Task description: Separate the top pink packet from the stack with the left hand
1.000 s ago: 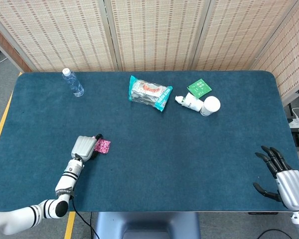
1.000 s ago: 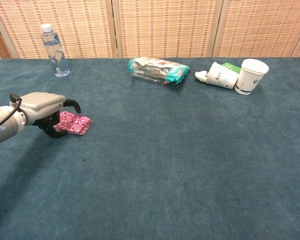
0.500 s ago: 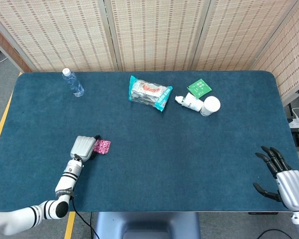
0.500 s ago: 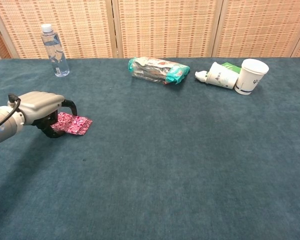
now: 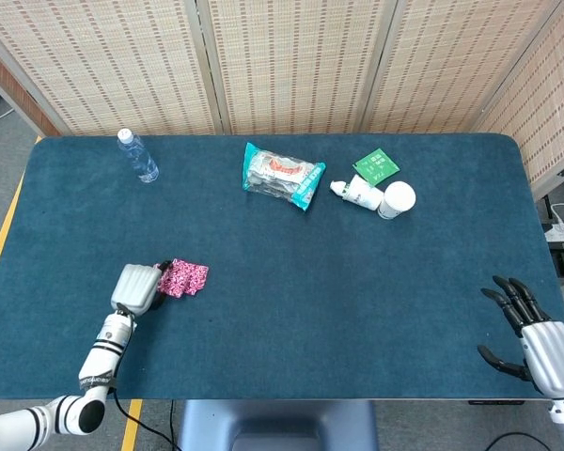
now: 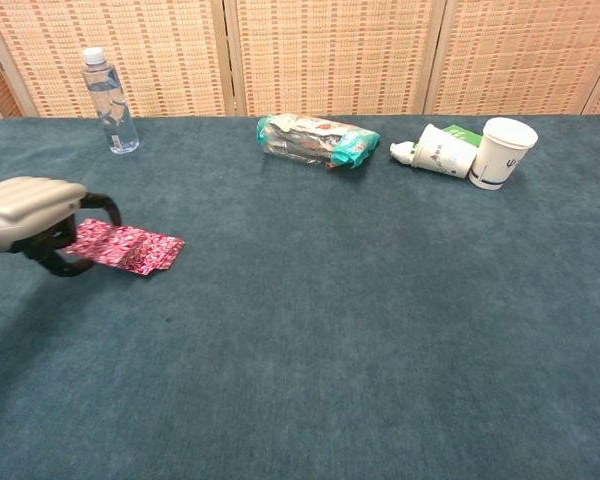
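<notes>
Two pink packets lie overlapping on the blue table (image 5: 291, 301), near its left front. The top pink packet (image 5: 176, 279) (image 6: 108, 240) sits shifted to the left, partly off the lower pink packet (image 5: 198, 275) (image 6: 161, 251). My left hand (image 5: 136, 287) (image 6: 28, 206) is at the top packet's left end, fingers curled down over that end and pinching it. My right hand (image 5: 534, 340) hovers off the table's right front corner with its fingers spread and nothing in them; the chest view does not show it.
A water bottle (image 5: 137, 156) (image 6: 108, 102) stands at the back left. A teal snack bag (image 5: 282, 175) (image 6: 310, 138) lies at the back middle. To its right are a lying white bottle (image 5: 357, 193) (image 6: 435, 150), a white cup (image 5: 397, 198) (image 6: 502, 150) and a green packet (image 5: 377, 165).
My left hand has drawn back to the left and toward the table's front, dragging the top pink packet with it, so the two packets now lie fanned apart. The right hand is unmoved.
</notes>
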